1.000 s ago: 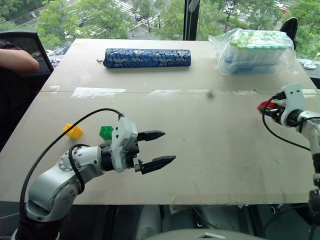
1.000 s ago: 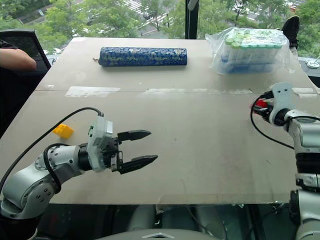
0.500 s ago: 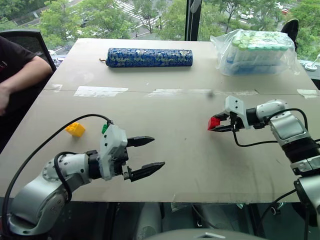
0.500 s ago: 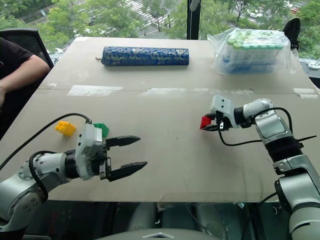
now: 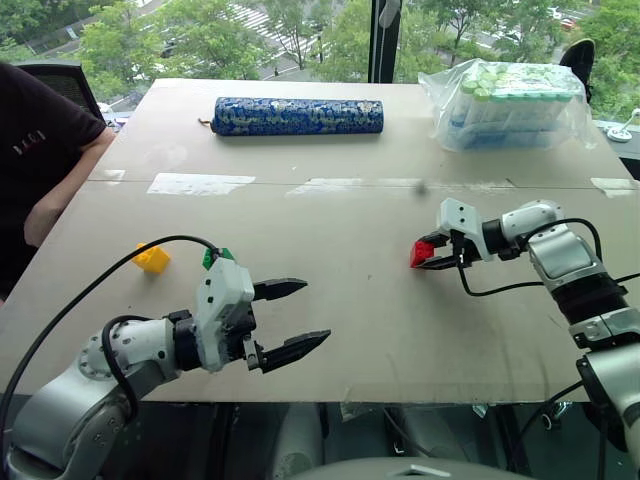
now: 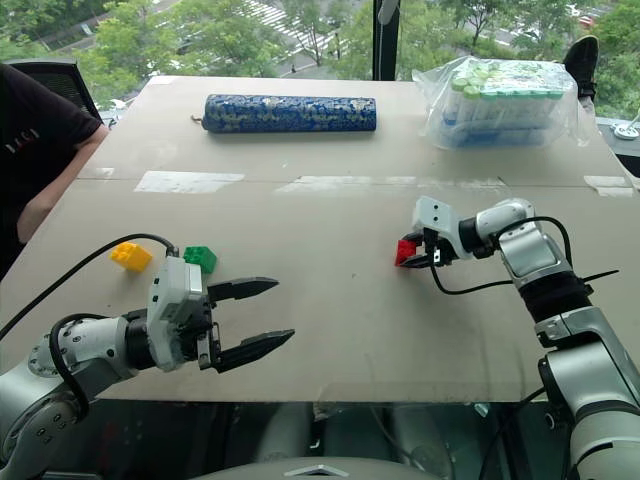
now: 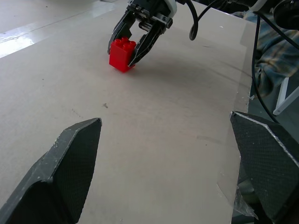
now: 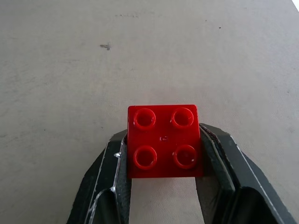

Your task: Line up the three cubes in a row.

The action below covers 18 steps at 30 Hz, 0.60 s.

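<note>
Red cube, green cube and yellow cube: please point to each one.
red cube (image 8: 164,140), right wrist view, studded top face
green cube (image 6: 200,258), right eye view, top
yellow cube (image 6: 131,256), right eye view, top

The red cube (image 6: 406,251), studs up, is clamped in the right hand (image 6: 418,256) at mid-desk. The green cube (image 6: 200,258) and yellow cube (image 6: 131,256) sit near each other, well apart from it.

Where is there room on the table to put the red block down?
Bare table lies between the green block and the red block. It is tighter by the yellow block and left gripper.
</note>
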Motion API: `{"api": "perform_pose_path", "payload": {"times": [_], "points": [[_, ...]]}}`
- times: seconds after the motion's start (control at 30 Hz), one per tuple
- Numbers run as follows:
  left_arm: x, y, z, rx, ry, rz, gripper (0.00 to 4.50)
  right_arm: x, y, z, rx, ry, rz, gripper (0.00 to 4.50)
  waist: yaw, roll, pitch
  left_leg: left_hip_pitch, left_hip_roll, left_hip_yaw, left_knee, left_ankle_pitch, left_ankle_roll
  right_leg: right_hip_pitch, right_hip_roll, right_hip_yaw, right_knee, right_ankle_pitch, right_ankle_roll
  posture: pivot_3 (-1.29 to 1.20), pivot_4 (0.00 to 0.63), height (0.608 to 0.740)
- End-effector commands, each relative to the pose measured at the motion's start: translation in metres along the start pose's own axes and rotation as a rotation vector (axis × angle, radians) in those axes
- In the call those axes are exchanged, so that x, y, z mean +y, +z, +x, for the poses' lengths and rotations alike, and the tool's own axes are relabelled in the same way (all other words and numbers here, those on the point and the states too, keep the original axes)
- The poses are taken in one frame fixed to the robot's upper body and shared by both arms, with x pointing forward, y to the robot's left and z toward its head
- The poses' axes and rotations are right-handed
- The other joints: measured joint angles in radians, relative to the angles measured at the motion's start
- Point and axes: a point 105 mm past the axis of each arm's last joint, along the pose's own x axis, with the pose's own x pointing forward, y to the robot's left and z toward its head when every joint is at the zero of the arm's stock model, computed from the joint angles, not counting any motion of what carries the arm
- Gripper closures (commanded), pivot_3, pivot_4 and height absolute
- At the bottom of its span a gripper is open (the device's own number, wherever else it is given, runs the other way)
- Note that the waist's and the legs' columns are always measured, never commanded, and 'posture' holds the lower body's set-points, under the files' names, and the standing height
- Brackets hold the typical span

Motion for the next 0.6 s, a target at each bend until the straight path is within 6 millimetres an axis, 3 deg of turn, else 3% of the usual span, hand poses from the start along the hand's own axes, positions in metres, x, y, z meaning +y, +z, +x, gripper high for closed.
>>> {"api": "perform_pose_path", "payload": {"times": [0.03, 0.1, 0.17, 0.2, 0.37, 0.4, 0.6], "points": [[-0.005, 0.011, -0.001, -0.024, -0.012, 0.049, 0.0, -0.004, 0.011, -0.004, -0.004, 0.0, -0.047, 3.17, 0.0, 0.0, 0.0, 0.0, 0.0, 0.0, 0.0, 0.0, 0.0, 0.0, 0.0, 0.0, 0.0, 0.0, 0.0, 0.0, 0.15, 0.74], [-0.005, 0.011, -0.002, -0.022, -0.012, 0.049, 0.0, -0.003, 0.01, -0.003, 0.003, 0.01, -0.047, 3.17, 0.0, 0.0, 0.0, 0.0, 0.0, 0.0, 0.0, 0.0, 0.0, 0.0, 0.0, 0.0, 0.001, 0.0, 0.0, 0.0, 0.15, 0.74], [-0.005, 0.011, -0.002, -0.022, -0.013, 0.051, 0.0, -0.003, 0.009, -0.002, 0.002, 0.013, -0.048, 2.14, 0.0, 0.0, 0.0, 0.0, 0.0, 0.0, 0.0, 0.0, 0.0, 0.0, 0.0, 0.0, 0.001, 0.0, 0.0, 0.0, 0.15, 0.74], [-0.005, 0.011, -0.002, -0.022, -0.012, 0.051, 0.0, -0.003, 0.009, -0.002, 0.001, 0.009, -0.048, 2.14, 0.0, 0.0, 0.0, 0.0, 0.0, 0.0, 0.0, 0.0, 0.0, 0.0, 0.0, 0.0, 0.001, 0.0, 0.0, 0.0, 0.15, 0.74], [-0.004, 0.011, -0.003, -0.022, -0.007, 0.05, 0.0, -0.002, 0.011, -0.003, -0.008, 0.011, -0.051, 0.26, -0.001, 0.0, 0.0, 0.0, 0.0, 0.0, 0.0, 0.0, 0.0, -0.001, 0.0, 0.0, 0.002, 0.0, 0.0, 0.0, 0.15, 0.74], [-0.003, 0.01, -0.003, -0.022, -0.003, 0.047, 0.0, -0.002, 0.013, -0.004, -0.016, 0.009, -0.056, 0.09, -0.001, 0.0, 0.0, 0.0, 0.0, 0.0, 0.0, 0.0, 0.0, -0.001, 0.0, 0.0, 0.002, 0.0, 0.0, 0.0, 0.15, 0.74], [0.005, 0.003, -0.007, -0.038, 0.077, -0.003, 0.0, 0.003, 0.03, -0.022, -0.104, -0.035, -0.066, 0.09, 0.0, 0.0, 0.0, 0.0, 0.0, 0.0, 0.0, 0.0, 0.0, -0.001, 0.0, 0.0, 0.002, 0.0, 0.0, 0.0, 0.15, 0.74]]}}
